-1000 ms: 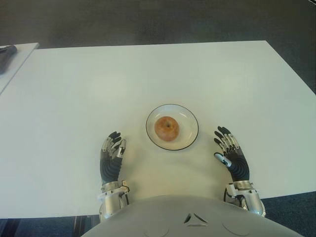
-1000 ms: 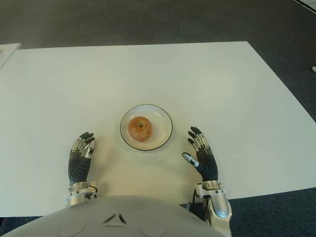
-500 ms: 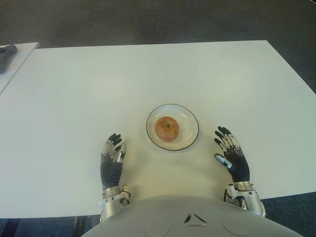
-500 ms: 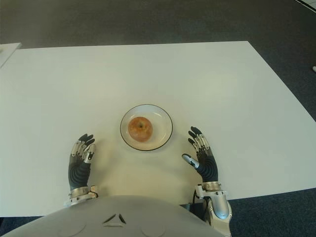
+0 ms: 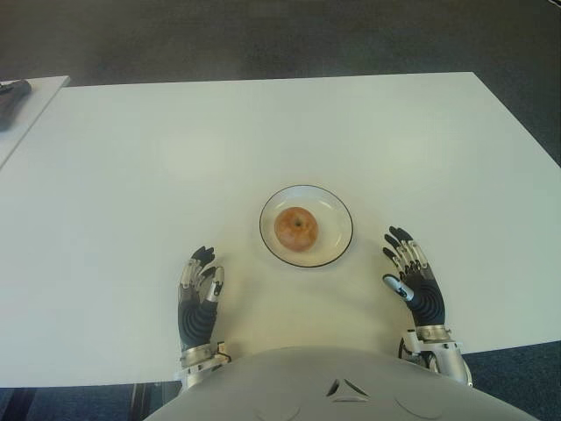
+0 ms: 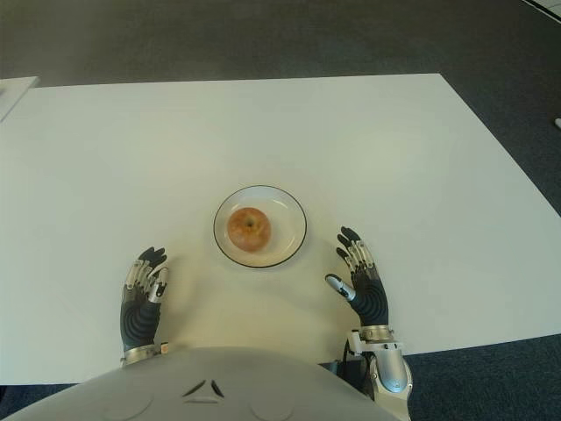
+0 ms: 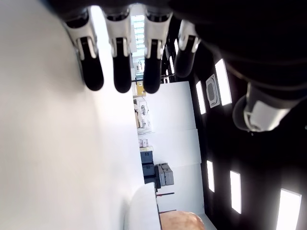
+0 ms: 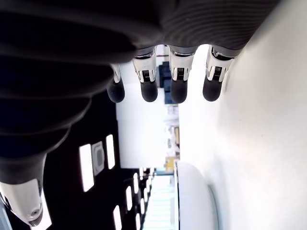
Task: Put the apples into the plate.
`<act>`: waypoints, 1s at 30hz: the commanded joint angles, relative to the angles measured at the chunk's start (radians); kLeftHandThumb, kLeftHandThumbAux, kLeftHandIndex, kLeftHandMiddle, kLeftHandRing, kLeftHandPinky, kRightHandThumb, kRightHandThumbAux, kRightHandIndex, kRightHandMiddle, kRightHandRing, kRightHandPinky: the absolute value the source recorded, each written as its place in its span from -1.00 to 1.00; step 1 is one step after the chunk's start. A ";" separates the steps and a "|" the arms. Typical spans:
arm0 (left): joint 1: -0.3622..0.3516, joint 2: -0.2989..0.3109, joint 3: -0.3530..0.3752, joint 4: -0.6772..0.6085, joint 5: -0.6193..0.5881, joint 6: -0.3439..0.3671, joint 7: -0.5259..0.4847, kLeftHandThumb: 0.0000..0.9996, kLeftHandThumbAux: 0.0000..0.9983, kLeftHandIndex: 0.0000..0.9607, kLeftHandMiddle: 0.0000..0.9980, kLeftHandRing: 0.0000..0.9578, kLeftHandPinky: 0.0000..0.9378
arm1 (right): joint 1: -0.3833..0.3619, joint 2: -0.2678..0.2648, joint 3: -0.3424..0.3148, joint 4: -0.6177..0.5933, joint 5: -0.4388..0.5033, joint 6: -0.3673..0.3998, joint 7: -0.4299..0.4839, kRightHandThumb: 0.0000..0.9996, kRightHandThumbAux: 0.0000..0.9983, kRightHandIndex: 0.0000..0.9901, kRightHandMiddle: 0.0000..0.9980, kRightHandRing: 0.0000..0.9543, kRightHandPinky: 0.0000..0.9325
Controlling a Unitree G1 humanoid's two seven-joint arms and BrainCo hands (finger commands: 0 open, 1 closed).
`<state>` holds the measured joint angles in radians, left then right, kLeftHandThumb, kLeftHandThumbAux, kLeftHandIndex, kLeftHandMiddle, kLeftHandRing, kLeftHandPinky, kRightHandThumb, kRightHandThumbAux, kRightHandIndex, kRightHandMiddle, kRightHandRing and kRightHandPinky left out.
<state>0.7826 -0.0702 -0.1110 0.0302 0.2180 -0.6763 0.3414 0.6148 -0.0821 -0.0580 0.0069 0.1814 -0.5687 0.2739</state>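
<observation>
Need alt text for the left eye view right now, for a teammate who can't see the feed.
A single apple sits in the middle of a round plate around the middle of a white table. The left hand and right hand show on either side of the plate near the table's front edge, fingers open and holding nothing.

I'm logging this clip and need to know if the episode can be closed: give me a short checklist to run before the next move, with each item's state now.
1. Apple inside the plate: ok, it sits near the plate's middle.
2. Left hand empty: ok, fingers extended and holding nothing, near the table's front edge, left of the plate.
3. Right hand empty: ok, fingers open, to the plate's right.
4. Both hands apart from the plate: ok, bare table shows between each hand and the rim.
5. Other apples left on the table: ok, none in either eye view.
6. Plate well away from the table's edges: ok.
</observation>
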 commanded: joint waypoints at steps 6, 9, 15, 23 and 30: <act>0.057 -0.004 0.006 -0.008 0.007 -0.016 -0.009 -0.90 -0.09 -0.67 -0.60 -0.56 -0.53 | 0.127 0.034 0.042 -0.125 -0.020 0.113 -0.052 -0.28 0.13 -0.92 -0.89 -0.94 -0.97; 0.064 0.001 0.008 -0.009 0.014 -0.028 -0.010 -0.91 -0.08 -0.69 -0.62 -0.58 -0.56 | 0.153 0.045 0.053 -0.149 -0.004 0.117 -0.056 -0.28 0.12 -0.93 -0.91 -0.97 -0.99; 0.070 0.011 0.013 -0.013 0.024 -0.044 -0.018 -0.92 -0.09 -0.78 -0.70 -0.67 -0.66 | 0.205 0.064 0.075 -0.193 0.009 0.110 -0.059 -0.30 0.15 -0.94 -0.96 -1.00 -1.00; 0.075 0.013 0.016 -0.017 0.025 -0.067 -0.024 -0.89 -0.10 -0.83 -0.77 -0.76 -0.73 | 0.248 0.077 0.089 -0.213 0.001 0.080 -0.065 -0.38 0.15 -0.94 -0.99 -1.00 -1.00; 0.076 0.002 0.015 -0.027 0.019 -0.076 -0.021 -0.86 -0.12 -0.82 -0.79 -0.79 -0.75 | 0.308 0.081 0.109 -0.273 0.006 0.098 -0.071 -0.37 0.10 -0.98 -1.00 -1.00 -1.00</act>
<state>0.8472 -0.0615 -0.0954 0.0052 0.2360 -0.7513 0.3286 0.8146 0.0015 0.0443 -0.2348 0.1837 -0.4816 0.2117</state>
